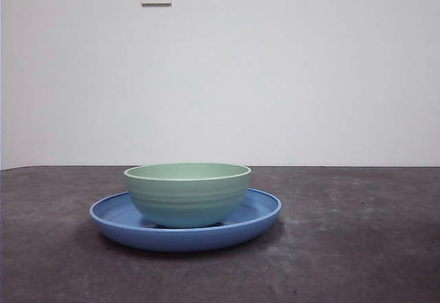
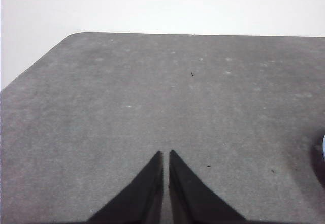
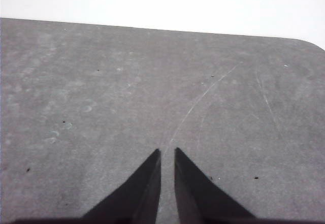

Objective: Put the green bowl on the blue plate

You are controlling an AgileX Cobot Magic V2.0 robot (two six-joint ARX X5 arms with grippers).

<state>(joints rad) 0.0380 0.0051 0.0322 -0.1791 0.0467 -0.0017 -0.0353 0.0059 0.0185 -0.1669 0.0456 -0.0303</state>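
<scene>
Glossy blue plate (image 1: 124, 222) bears ridged green bowl (image 1: 187, 194).

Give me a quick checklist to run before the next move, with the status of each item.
1. Green bowl sits on blue plate: ok.
2. Bowl upright, not tilted: ok.
3. Bowl within the plate's rim: ok.
4. Left gripper clear of the dishes, jaws shut over bare table: ok.
5. Right gripper clear, jaws nearly closed, holding nothing: ok.
6. Bowl exactly centred on plate: cannot tell.
</scene>
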